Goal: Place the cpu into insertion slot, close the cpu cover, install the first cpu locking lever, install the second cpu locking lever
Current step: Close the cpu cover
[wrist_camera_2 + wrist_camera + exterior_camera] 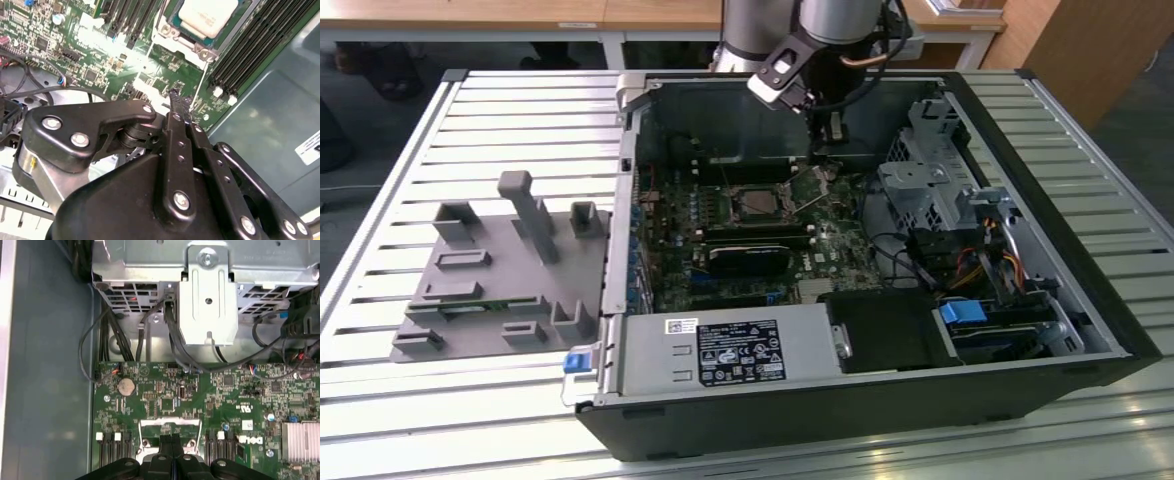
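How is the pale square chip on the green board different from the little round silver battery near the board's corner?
The pale silver-beige square cpu has straight edges and corners; the round silver coin battery is a disc. The cpu sits inside a silver metal frame; the battery has no such frame. Both are flat, have metal faces and lie on the green motherboard.

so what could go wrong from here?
1. The fingers are shut, low over the motherboard and beside a thin wire lever; a slip could scrape nearby components.
2. The cpu lies in the insertion slot with that lever seemingly unlatched, so a knock might shift it.
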Robot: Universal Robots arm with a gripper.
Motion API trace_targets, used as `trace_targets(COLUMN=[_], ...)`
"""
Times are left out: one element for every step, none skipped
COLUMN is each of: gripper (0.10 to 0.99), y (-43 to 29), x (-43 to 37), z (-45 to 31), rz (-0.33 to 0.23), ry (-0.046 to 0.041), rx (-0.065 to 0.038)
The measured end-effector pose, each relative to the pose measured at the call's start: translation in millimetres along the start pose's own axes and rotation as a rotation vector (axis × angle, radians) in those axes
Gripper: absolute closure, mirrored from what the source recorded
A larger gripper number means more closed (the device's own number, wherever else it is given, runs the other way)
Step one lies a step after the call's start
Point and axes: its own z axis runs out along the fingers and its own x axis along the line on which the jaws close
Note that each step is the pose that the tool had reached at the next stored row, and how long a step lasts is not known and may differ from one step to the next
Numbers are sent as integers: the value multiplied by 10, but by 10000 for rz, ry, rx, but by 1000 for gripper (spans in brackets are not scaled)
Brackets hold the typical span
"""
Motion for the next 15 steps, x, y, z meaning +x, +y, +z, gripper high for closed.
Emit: trace_targets(gripper=[980, 980, 980, 980, 980, 980, 980, 980, 980, 980, 980, 980, 980, 980, 980], y=[22, 39, 54, 67, 77, 84, 84, 87, 92, 100, 111, 124, 136, 147, 156], x=[0, 0, 0, 1, 0, 0, 0, 0, 0, 0, 0, 0, 1, 1, 3], z=[7, 15, 25, 36, 47, 56, 62, 68, 74, 81, 89, 96, 103, 109, 115], rz=[-8, -33, -62, -93, -122, -144, -163, -187, -205, -221, -226, -226, -227, -227, -228], ry=[2, 1, 1, 3, 3, 5, 7, 8, 9, 9, 10, 10, 10, 10, 8], rx=[37, 72, 104, 135, 158, 163, 163, 163, 164, 165, 165, 167, 170, 172, 175])
